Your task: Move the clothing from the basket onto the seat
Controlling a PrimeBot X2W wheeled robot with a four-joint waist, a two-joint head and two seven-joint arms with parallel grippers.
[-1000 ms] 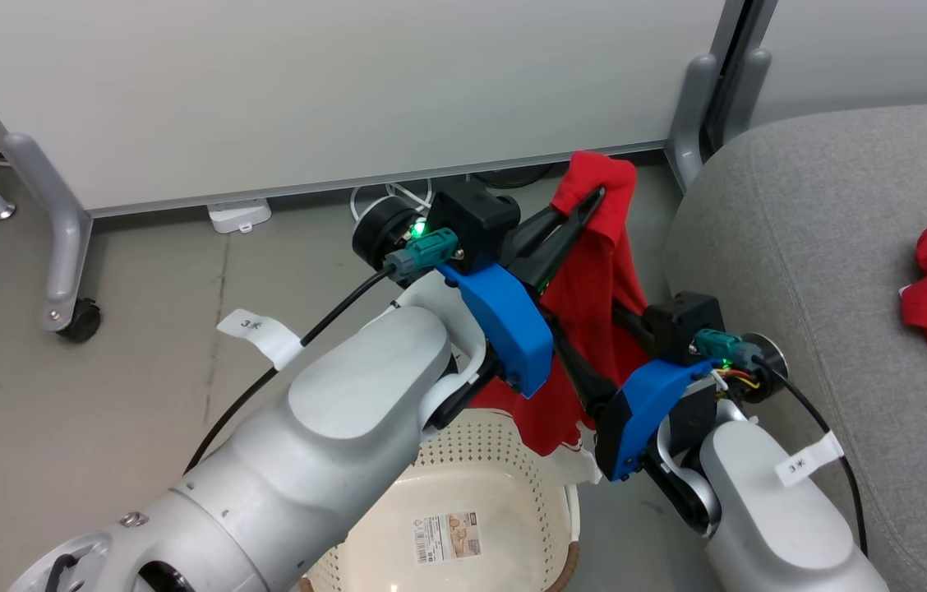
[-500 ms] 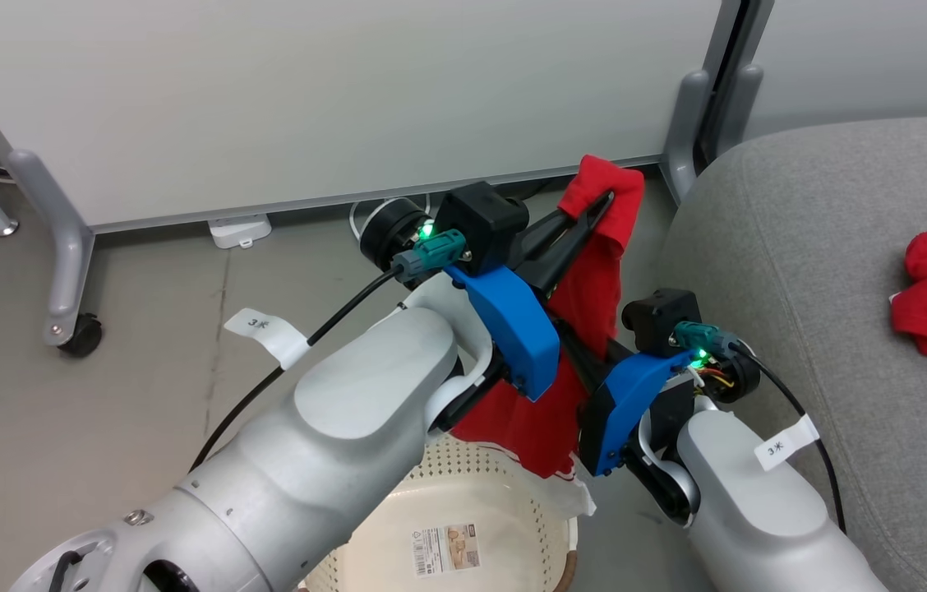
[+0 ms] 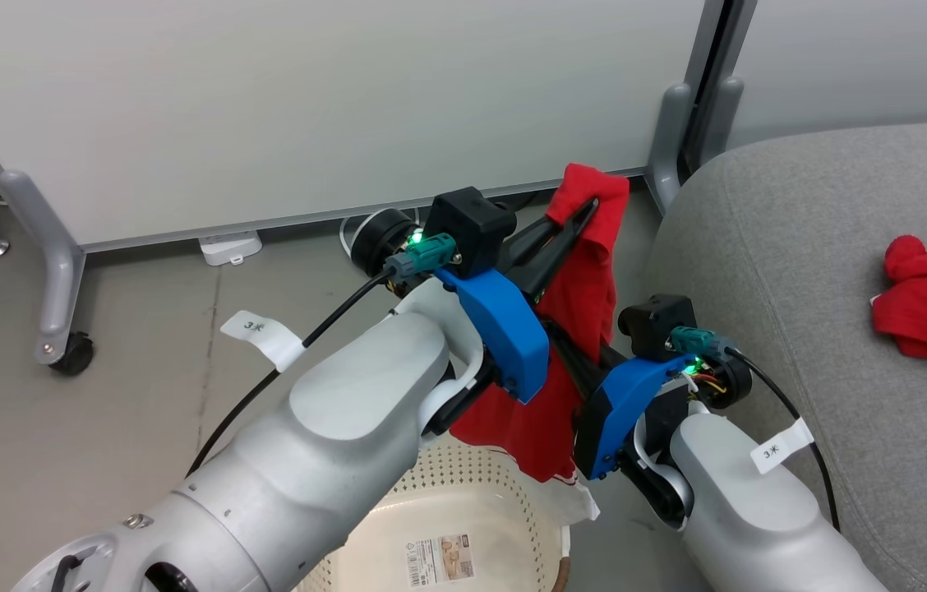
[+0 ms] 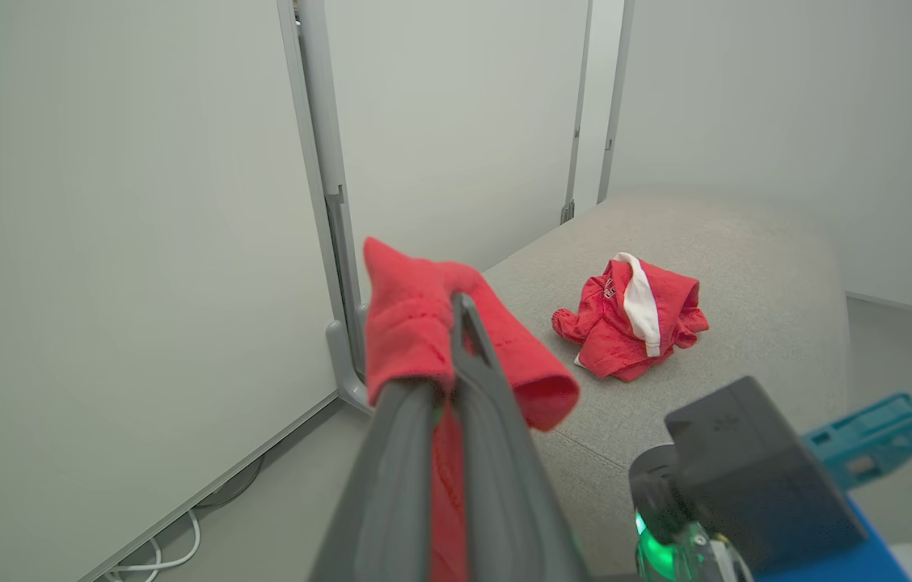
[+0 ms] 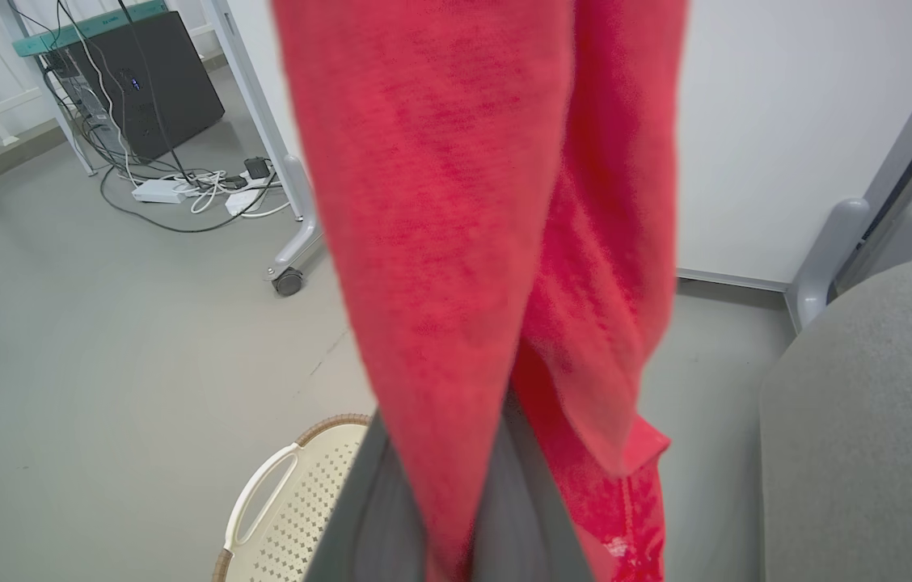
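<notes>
Limp red garment (image 3: 591, 275), white-trimmed hem — left end effector (image 3: 589, 207) pinches its top, right end effector (image 3: 572, 359) its middle

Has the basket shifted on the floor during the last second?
No. The basket keeps its offset from the partition's wheel; both drift down-left in the head view, so the camera moved.

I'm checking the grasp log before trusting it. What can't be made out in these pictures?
- Right gripper jaws: right wrist view, tips covered by the held garment; open or shut unclear.
- Label in the basket: head view, print too small to read.
- Near side of the basket: head view, cut by the bottom edge, behind the left forearm.
</notes>
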